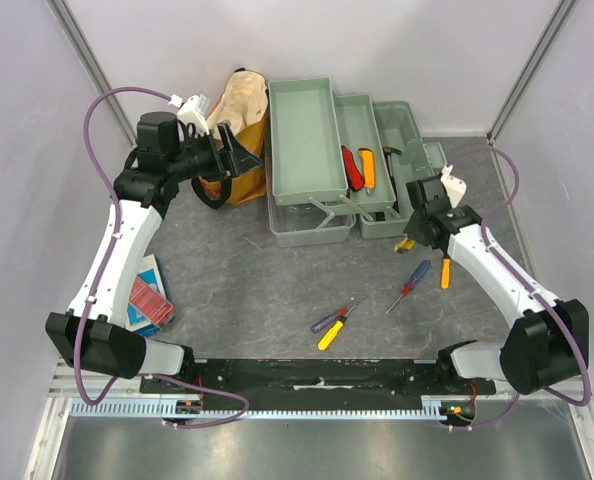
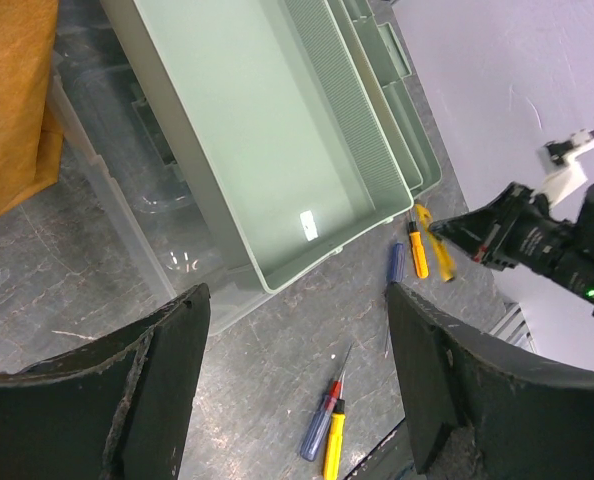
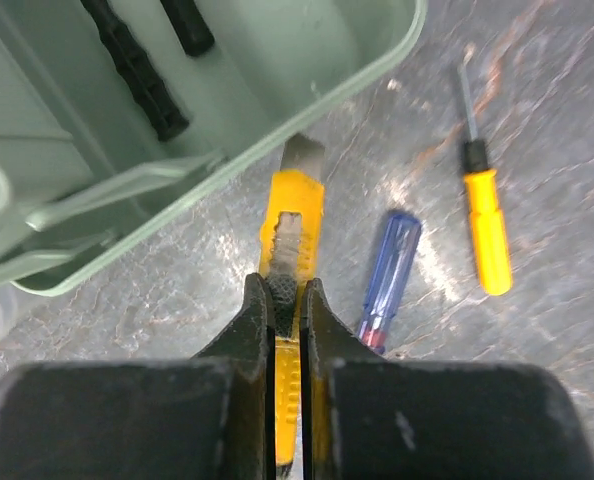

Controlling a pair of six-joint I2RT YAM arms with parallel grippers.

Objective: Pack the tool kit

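Observation:
The pale grey-green toolbox point(image 1: 302, 140) stands open at the back with its trays folded out and shows in the left wrist view point(image 2: 267, 130). A red-handled tool point(image 1: 353, 168) and an orange-handled tool point(image 1: 368, 168) lie in its middle tray. My right gripper point(image 1: 414, 238) is shut on a yellow utility knife point(image 3: 295, 215), low beside the toolbox's near right corner point(image 3: 277, 60). Its fingertips point(image 3: 257, 300) pinch the knife's slider. My left gripper point(image 1: 239, 157) is open and empty, high by the toolbox's left side, jaws wide apart point(image 2: 297, 295).
A blue-handled screwdriver point(image 1: 413, 278) and an orange one point(image 1: 445, 272) lie right of the knife. A blue and a yellow screwdriver point(image 1: 330, 325) lie together at mid-table. A mustard-yellow bag point(image 1: 239, 120) stands left of the toolbox. A red-blue booklet point(image 1: 149, 295) lies at the left.

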